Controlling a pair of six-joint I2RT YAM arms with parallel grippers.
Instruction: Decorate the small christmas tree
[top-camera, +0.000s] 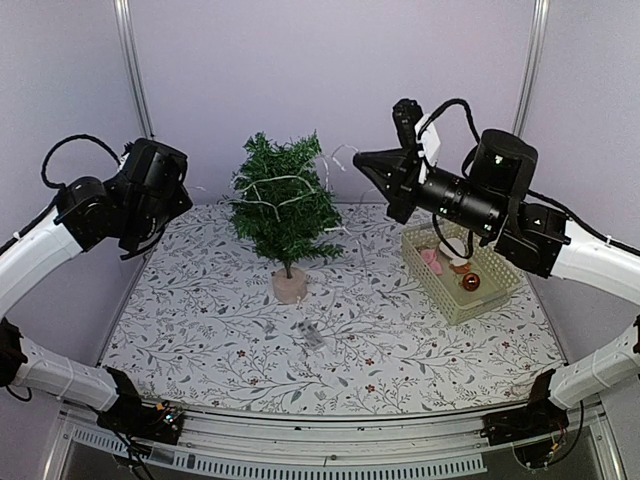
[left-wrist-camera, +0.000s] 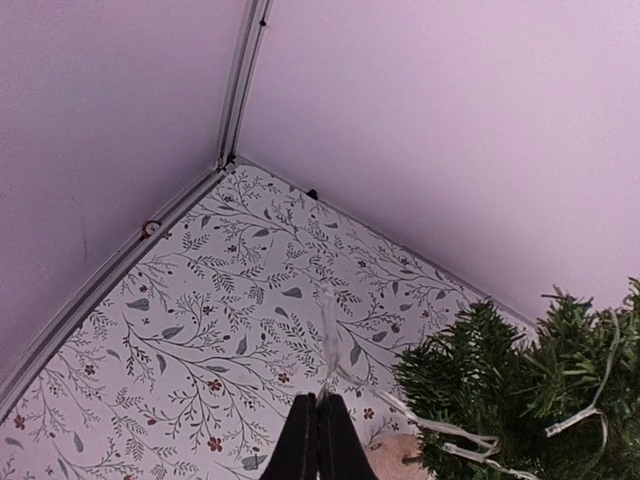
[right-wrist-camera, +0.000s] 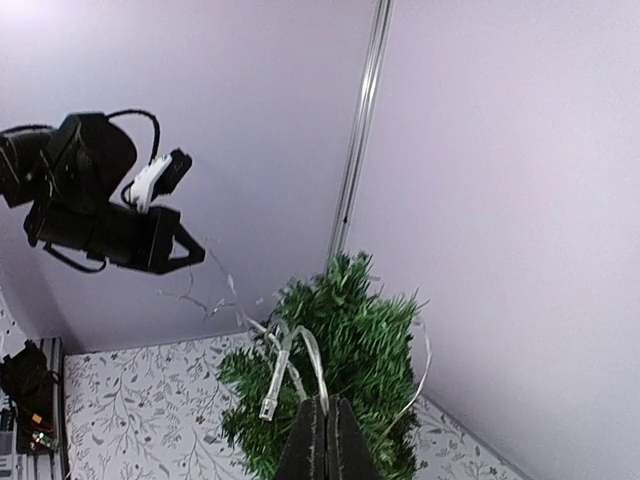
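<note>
Both claws are pinched shut: left claw (left-wrist-camera: 318, 400) and right claw (right-wrist-camera: 325, 402) each seem to nip the thin light string (left-wrist-camera: 326, 320) draped over the small christmas tree (top-camera: 283, 200), which stands upright between them. It looks light, bristly and tippy, so steady the base (top-camera: 290, 287), not the springy branches. The floral tabletop (top-camera: 200, 320) looks flat and slick. A basket (top-camera: 500, 290) sits right of the tree, with walls (top-camera: 330, 70) close behind.
</note>
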